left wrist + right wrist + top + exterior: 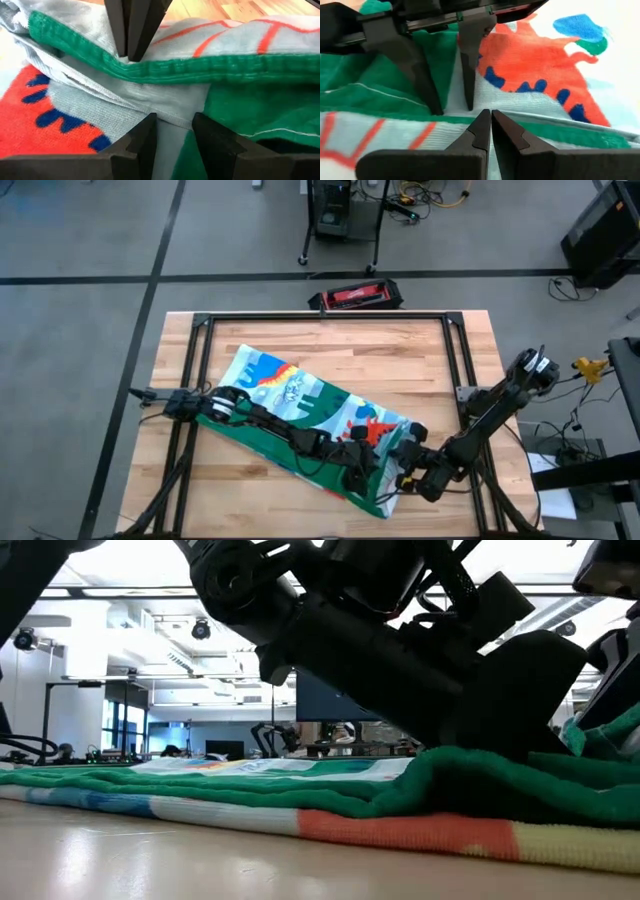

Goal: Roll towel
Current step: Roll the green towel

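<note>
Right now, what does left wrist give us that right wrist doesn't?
Only the left wrist view: the right gripper pressed shut on the towel's green border, with wood table beyond. Only the right wrist view: the left gripper open, tips down on the cloth, and the whole red dinosaur. Both: the towel bunched where the two grippers meet.

Overhead looks down; low level; wrists close on towel point(165, 70).

even overhead light, low view backlit, foreground wood blurred
</note>
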`<state>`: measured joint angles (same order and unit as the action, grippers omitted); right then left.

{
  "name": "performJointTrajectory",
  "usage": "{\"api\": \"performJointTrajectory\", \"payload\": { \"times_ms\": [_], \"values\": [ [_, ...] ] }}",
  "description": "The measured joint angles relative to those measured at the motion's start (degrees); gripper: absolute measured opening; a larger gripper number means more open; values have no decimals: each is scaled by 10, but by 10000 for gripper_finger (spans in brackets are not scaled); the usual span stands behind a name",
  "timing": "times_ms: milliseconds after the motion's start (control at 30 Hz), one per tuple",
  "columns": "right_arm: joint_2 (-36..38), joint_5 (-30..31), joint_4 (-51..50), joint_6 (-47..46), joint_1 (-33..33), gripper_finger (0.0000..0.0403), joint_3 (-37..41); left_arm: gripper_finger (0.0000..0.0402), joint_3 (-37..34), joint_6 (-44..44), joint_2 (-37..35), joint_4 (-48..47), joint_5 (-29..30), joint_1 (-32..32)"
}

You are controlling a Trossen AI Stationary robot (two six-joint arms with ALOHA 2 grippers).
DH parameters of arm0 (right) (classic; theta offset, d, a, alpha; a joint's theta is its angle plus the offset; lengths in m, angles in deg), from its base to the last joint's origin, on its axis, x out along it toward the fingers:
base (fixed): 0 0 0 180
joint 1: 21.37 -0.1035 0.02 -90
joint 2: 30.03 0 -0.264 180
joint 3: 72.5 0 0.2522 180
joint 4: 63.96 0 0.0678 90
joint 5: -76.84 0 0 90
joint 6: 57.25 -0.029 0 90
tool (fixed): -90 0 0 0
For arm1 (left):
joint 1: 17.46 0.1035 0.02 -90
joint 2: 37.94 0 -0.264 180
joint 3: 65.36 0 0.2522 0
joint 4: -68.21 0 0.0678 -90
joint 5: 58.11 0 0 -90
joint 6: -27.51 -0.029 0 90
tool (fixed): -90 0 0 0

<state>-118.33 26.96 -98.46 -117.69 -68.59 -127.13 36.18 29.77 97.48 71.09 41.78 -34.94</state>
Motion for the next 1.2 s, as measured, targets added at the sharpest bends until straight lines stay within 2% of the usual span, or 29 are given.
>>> {"api": "performJointTrajectory", "payload": {
  "times_ms": [167, 333, 667, 900, 1033, 1200],
  "values": [
    [-24, -1, 1, -16, -1, 2, 0, 119, -3, -15, -30, -26, 0, 0],
    [-28, 0, 0, -30, -1, 2, 1, 119, -1, -27, -53, 15, 0, -8],
    [-26, 2, 0, -28, -1, 2, 1, 119, -2, -23, -7, 77, -4, -12],
    [19, 0, -27, -26, -6, 2, -5, 119, -2, -13, 13, 88, -9, -12],
    [43, -10, -61, -47, -31, 3, -9, 119, -2, -12, 13, 84, -10, -12],
    [55, -27, -30, -54, -73, 35, -10, 119, -3, -12, 13, 73, -10, -12]
  ]
}}
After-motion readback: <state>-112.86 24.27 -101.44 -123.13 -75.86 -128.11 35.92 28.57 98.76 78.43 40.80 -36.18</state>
